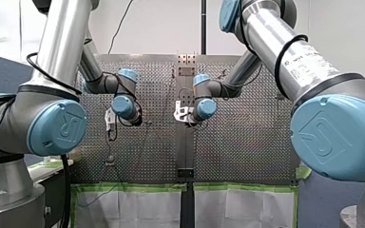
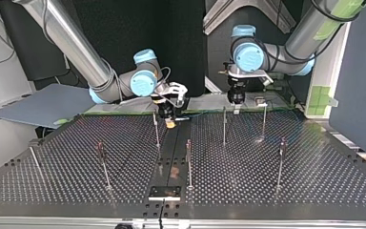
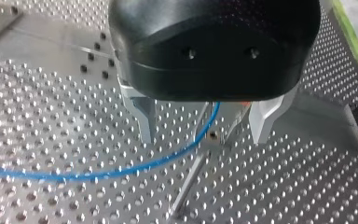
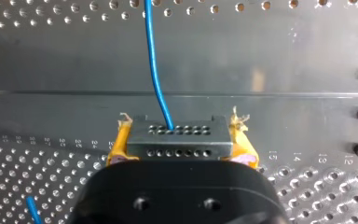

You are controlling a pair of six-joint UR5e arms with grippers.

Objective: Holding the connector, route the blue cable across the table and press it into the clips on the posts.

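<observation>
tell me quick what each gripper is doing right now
Left gripper: open, blue cable passing between.
Right gripper: shut on the connector.

Blue cable (image 4: 154, 70), bright on the silver table (image 4: 28, 163) with its even grid of dots. The connector (image 4: 178, 140) shows dull grey with two rows of tiny dark holes. Yellow pads (image 4: 117, 144) on my right gripper (image 4: 178, 133). My left gripper (image 3: 205, 128) has a black body and pale metal fingers (image 3: 142, 114). Green tape (image 1: 123, 187) edges the table.

Front view from high behind the arms (image 1: 57, 57) over the counter (image 1: 247, 142), top view low across it facing them, wrist views close above its holes, both sharing the blue cable (image 3: 74, 178).
</observation>
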